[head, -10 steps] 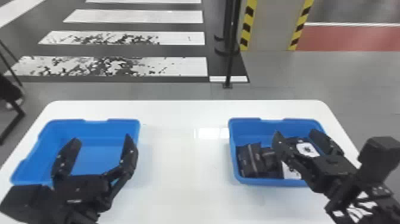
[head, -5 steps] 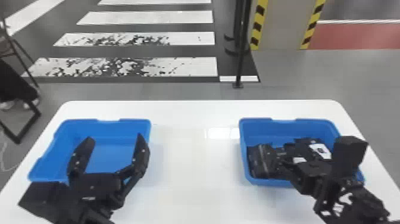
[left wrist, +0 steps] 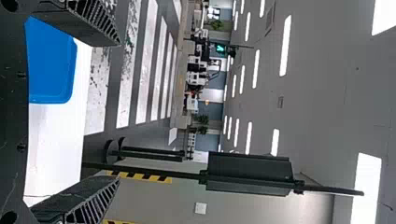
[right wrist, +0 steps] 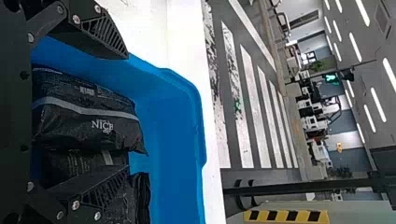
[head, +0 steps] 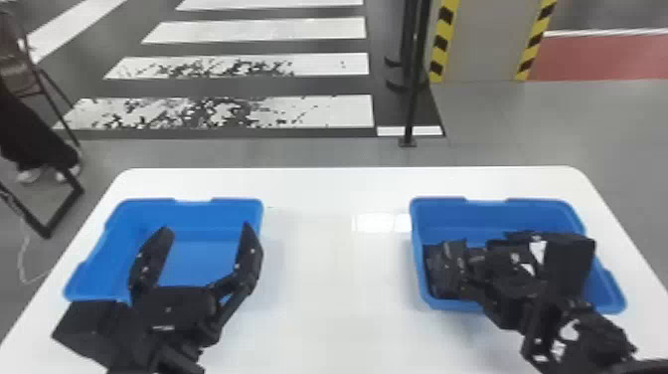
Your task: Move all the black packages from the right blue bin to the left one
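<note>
At seven o'clock, the black two-fingered left gripper (head: 206, 230) is held wide open, empty; at four, the black two-fingered right gripper (right wrist: 128, 112) is spread, unclamped, over glossy black plastic packages (right wrist: 88, 119) crowded in the blue rectangular right bin (head: 539, 203). Through that crowding, two might be pinched together.

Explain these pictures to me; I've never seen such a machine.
This is a two-armed robot. One picture comes from its head, looking down at a white table; the two turned sideways come from its wrists. Two blue bins stand on the table: the left bin and the right bin, which holds several black packages. The left gripper is at the left bin, open, with nothing between its fingers. The right gripper is at the right bin, its fingers spread with packages between them; it does not look clamped on anything.
</note>
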You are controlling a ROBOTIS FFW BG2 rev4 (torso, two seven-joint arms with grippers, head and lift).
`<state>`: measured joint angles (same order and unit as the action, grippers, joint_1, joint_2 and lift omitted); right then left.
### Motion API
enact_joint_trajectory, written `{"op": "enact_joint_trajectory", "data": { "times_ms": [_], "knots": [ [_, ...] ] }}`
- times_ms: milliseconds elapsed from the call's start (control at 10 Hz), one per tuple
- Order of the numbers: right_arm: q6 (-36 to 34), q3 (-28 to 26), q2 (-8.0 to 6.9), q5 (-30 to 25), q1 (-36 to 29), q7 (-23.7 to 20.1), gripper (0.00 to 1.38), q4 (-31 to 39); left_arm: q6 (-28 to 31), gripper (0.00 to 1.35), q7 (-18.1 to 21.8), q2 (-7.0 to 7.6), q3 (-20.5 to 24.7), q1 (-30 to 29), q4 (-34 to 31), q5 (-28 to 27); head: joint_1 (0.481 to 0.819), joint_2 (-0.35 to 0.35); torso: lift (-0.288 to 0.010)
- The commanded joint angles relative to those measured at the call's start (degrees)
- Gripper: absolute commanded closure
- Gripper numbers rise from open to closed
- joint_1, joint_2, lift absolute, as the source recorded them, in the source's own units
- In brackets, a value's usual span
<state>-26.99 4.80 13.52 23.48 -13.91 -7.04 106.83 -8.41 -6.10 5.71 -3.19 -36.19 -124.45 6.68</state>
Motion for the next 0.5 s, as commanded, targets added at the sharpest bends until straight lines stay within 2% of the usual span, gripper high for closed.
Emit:
{"op": "enact_joint_trajectory", "data": {
  "times_ms": [0,400],
  "knots": [
    [-0.57,0.00,-0.07,0.29,0.27,0.01,0.26,-0.31,-0.17,0.00,0.04,0.00,0.10,0.05,0.21,0.06,0.695,0.067,-0.132],
    [-4.93,0.00,-0.07,0.29,2.38,0.01,0.27,-2.70,-0.74,0.00,0.39,-0.09,0.22,0.19,0.78,0.18,0.695,0.069,-0.132]
  ]
}}
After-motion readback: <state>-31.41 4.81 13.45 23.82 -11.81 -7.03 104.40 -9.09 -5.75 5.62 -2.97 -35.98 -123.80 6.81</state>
